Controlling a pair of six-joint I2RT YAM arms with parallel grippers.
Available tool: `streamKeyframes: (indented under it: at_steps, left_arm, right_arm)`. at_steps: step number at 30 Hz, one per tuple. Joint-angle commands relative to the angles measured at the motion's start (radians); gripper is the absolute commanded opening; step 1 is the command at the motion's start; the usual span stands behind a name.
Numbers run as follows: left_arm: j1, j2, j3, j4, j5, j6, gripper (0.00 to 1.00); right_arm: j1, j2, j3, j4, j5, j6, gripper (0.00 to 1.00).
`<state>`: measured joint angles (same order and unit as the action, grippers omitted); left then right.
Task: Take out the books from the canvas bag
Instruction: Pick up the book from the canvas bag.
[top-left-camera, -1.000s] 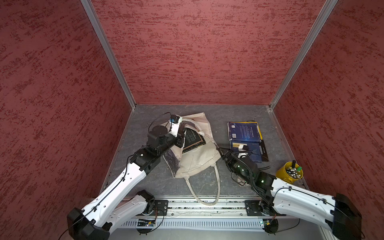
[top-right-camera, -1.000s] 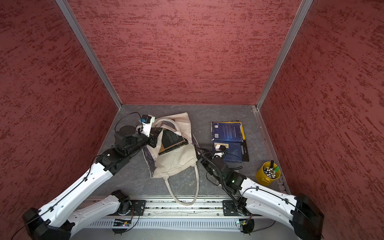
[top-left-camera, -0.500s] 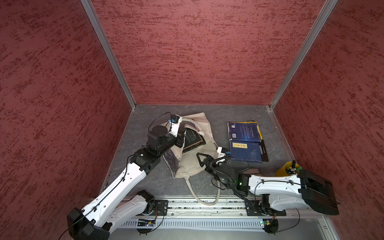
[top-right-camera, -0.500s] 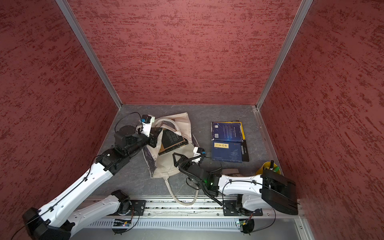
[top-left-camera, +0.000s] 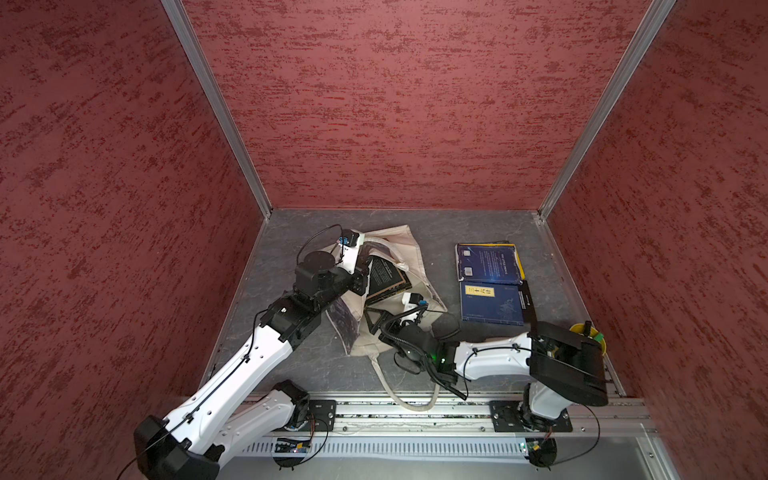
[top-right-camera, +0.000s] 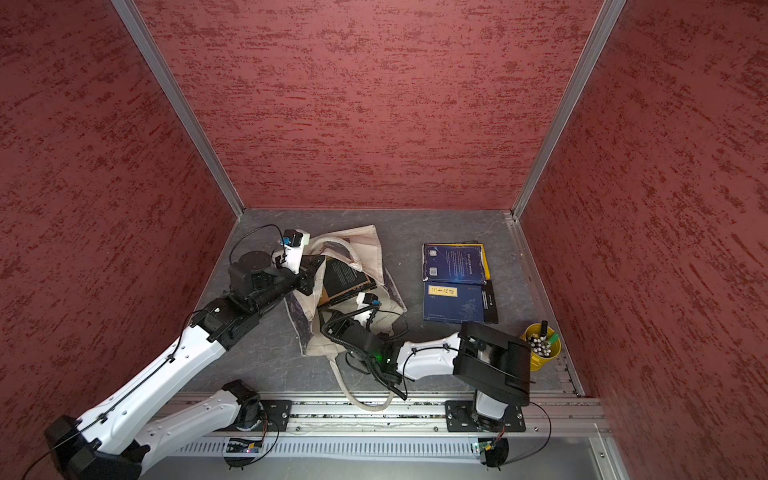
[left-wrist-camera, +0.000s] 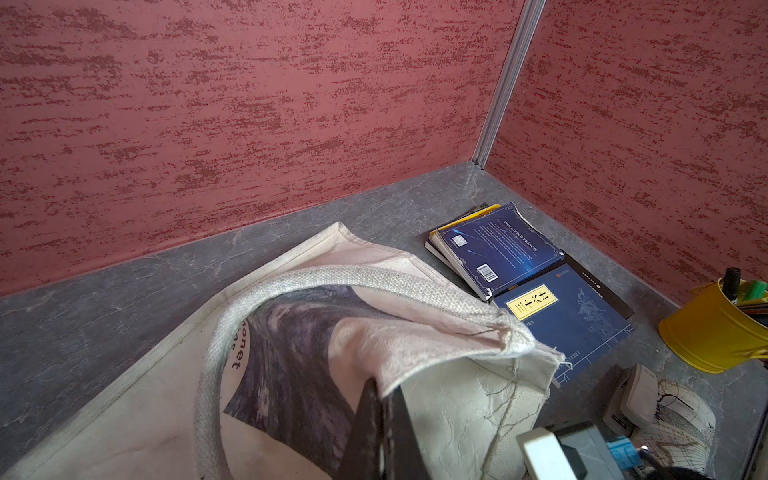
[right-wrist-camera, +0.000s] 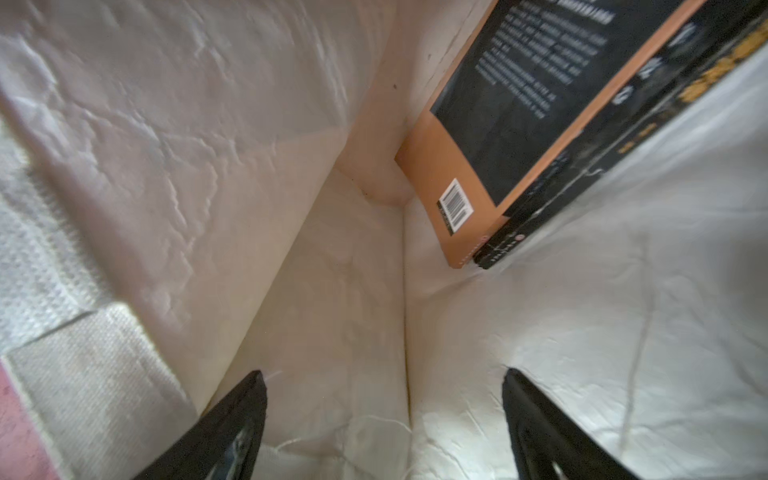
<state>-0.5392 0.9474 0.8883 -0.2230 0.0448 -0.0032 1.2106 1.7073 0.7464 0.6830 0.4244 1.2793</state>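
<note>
canvas bag (top-left-camera: 415, 257) flat on desk (top-left-camera: 457, 224) | L hand (left-wrist-camera: 380, 399) clamped on rim, props mouth | R hand (right-wrist-camera: 384, 372) open, empty, inside mouth | brown-and-black book (right-wrist-camera: 519, 104) + black book w/ orange lettering (right-wrist-camera: 582, 166) deep in bag corner | RISK: fingers pinch lining w/ book; rim slips, mouth collapses

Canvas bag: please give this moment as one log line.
left gripper: shut on canvas bag | right gripper: open, empty, in bag mouth | brown-and-black book: in bag | dark blue books: on table

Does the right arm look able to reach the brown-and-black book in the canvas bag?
Probably yes: left gripper holds the canvas bag open, right gripper is inside, jaws open, the book unobstructed ahead.
</note>
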Motion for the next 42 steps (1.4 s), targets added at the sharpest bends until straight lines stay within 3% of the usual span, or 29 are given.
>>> streamKeyframes:
  at_steps: [1,6,12,17,27,34,42]
  left_arm:
    - [0.002,-0.027,0.000,0.056,-0.002,0.005,0.00]
    - [0.002,-0.029,-0.001,0.055,0.000,0.007,0.00]
    - [0.000,-0.035,-0.003,0.060,0.019,0.007,0.00]
    - [-0.004,-0.039,-0.009,0.066,0.025,0.009,0.00]
    - [-0.002,-0.041,-0.008,0.065,0.030,0.012,0.00]
    - [-0.001,-0.042,-0.007,0.065,0.032,0.011,0.00]
    - [-0.001,-0.039,-0.007,0.065,0.040,0.010,0.00]
  right_arm:
    - [-0.039,0.068,0.015,0.072,-0.089,0.000,0.84]
    - [-0.059,0.129,0.065,0.053,-0.077,-0.004,0.79]
    - [-0.135,0.216,0.117,0.111,-0.167,0.028,0.72]
    - [-0.168,0.253,0.214,0.003,-0.130,0.010,0.71]
    - [-0.230,0.364,0.276,-0.062,-0.165,0.144,0.65]
    - [-0.236,0.381,0.267,-0.083,-0.129,0.188,0.64]
    - [-0.270,0.463,0.358,-0.249,-0.114,0.288,0.66]
